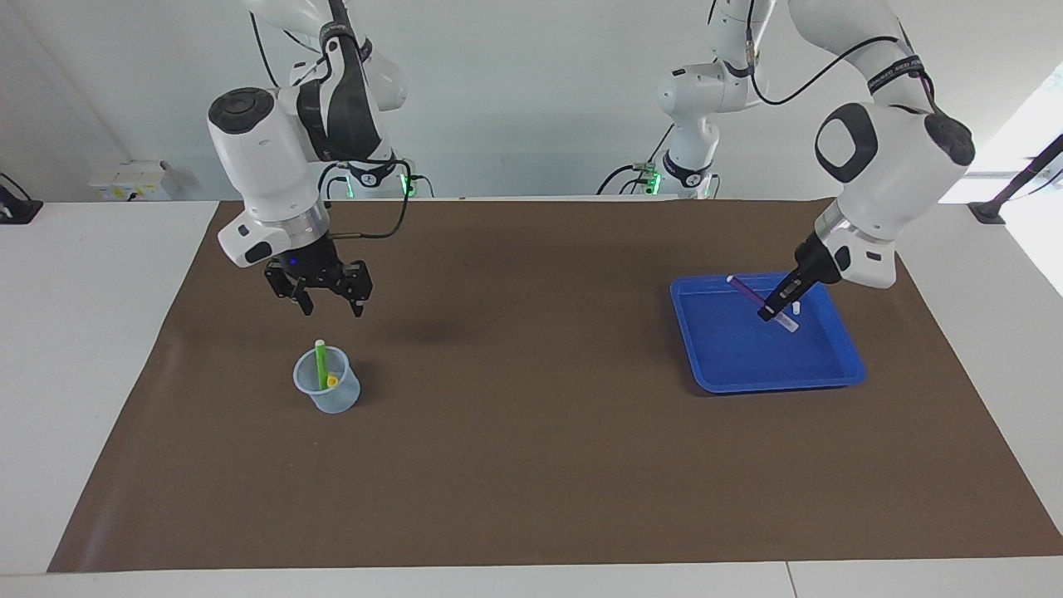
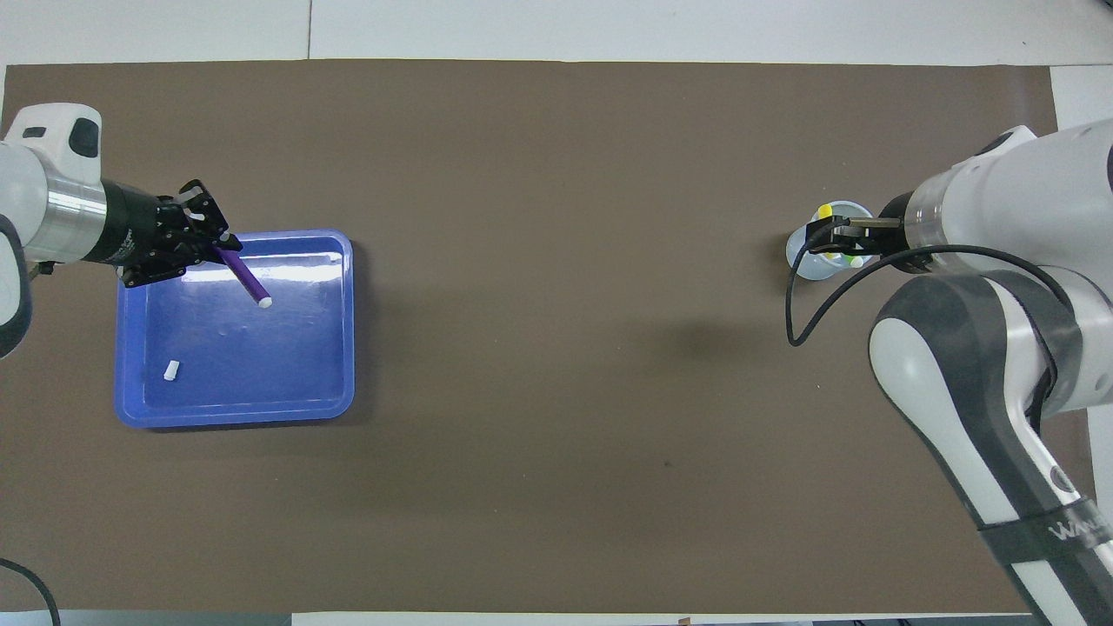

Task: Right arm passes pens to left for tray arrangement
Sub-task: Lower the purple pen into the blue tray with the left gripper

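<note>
A bright blue tray (image 1: pixel 747 357) lies toward the left arm's end of the table. My left gripper (image 1: pixel 774 311) is over the tray, shut on the purple pen (image 1: pixel 742 288), which it holds tilted with its pale tip well above the tray floor. The overhead view shows the same gripper (image 2: pixel 216 249), pen (image 2: pixel 248 280) and tray (image 2: pixel 261 365). The green pen (image 1: pixel 320 363) and the yellow pen (image 1: pixel 332 381) stand in a small translucent cup (image 1: pixel 330 399). My right gripper (image 1: pixel 330 306) hangs open and empty above that cup (image 2: pixel 804 259).
A tiny white cap-like piece (image 2: pixel 171 369) lies in the tray, nearer the robots than the purple pen. A brown mat (image 1: pixel 531 415) covers the table, with white table edges around it. The cup stands toward the right arm's end.
</note>
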`<move>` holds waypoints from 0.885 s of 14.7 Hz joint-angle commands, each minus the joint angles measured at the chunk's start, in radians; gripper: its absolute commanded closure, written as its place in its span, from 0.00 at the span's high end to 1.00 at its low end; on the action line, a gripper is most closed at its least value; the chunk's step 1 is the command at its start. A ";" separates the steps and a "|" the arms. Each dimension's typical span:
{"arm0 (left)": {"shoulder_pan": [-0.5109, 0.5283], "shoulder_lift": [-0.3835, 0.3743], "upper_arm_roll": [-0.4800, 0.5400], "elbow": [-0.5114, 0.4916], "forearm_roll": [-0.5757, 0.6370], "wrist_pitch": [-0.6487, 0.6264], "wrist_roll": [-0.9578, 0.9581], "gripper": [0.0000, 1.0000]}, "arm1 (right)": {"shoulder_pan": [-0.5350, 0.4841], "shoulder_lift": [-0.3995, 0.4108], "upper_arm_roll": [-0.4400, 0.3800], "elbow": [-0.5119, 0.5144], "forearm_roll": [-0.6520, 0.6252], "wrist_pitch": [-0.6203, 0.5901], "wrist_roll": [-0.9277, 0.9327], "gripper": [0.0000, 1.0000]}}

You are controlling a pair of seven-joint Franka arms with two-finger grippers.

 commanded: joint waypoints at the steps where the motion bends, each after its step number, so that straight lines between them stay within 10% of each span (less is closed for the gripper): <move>1: -0.016 0.062 -0.005 -0.011 0.116 -0.001 0.176 0.00 | -0.010 -0.017 -0.009 -0.090 -0.032 0.097 -0.060 0.77; 13: -0.062 0.162 -0.004 -0.126 0.201 0.139 0.249 0.00 | -0.013 0.045 -0.061 -0.182 -0.034 0.335 -0.217 0.52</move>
